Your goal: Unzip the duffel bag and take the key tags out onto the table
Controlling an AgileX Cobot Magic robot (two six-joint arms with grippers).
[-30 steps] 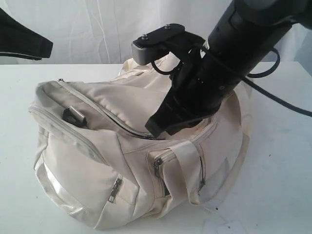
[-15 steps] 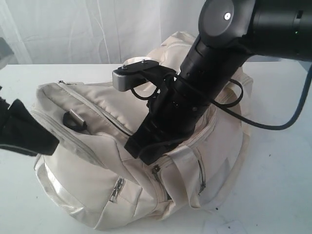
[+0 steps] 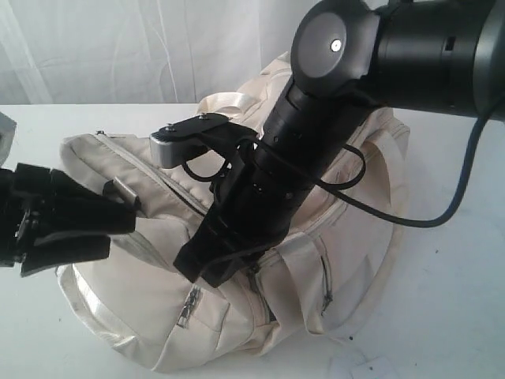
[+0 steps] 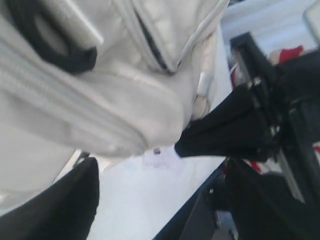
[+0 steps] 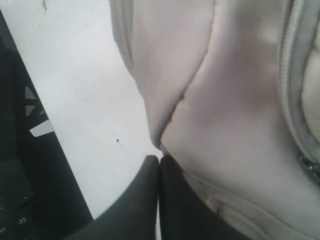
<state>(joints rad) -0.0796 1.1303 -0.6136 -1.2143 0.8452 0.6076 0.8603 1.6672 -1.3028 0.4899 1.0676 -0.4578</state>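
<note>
The cream-white duffel bag (image 3: 134, 300) lies on the white table (image 3: 450, 300), with its grey main zipper (image 3: 170, 185) running along the top. My right gripper (image 3: 193, 272) reaches across the bag and rests its tip low on the front side. In the right wrist view its fingers (image 5: 159, 170) are shut together against a fold of the bag (image 5: 225, 100), with nothing between them. My left gripper (image 3: 118, 234) hovers open at the bag's left end, near a black buckle (image 3: 122, 193). The key tags are hidden.
The right arm's black cable (image 3: 442, 217) loops over the bag's right end. A pocket zipper pull (image 3: 188, 304) hangs at the front left corner. The table's front edge (image 5: 47, 125) lies close to the right gripper, with dark framework beyond it. A white curtain (image 3: 118, 47) hangs behind.
My right arm has slid down and to the left along the bag's front, still shut. My left gripper has come in from the left to the bag's end.
</note>
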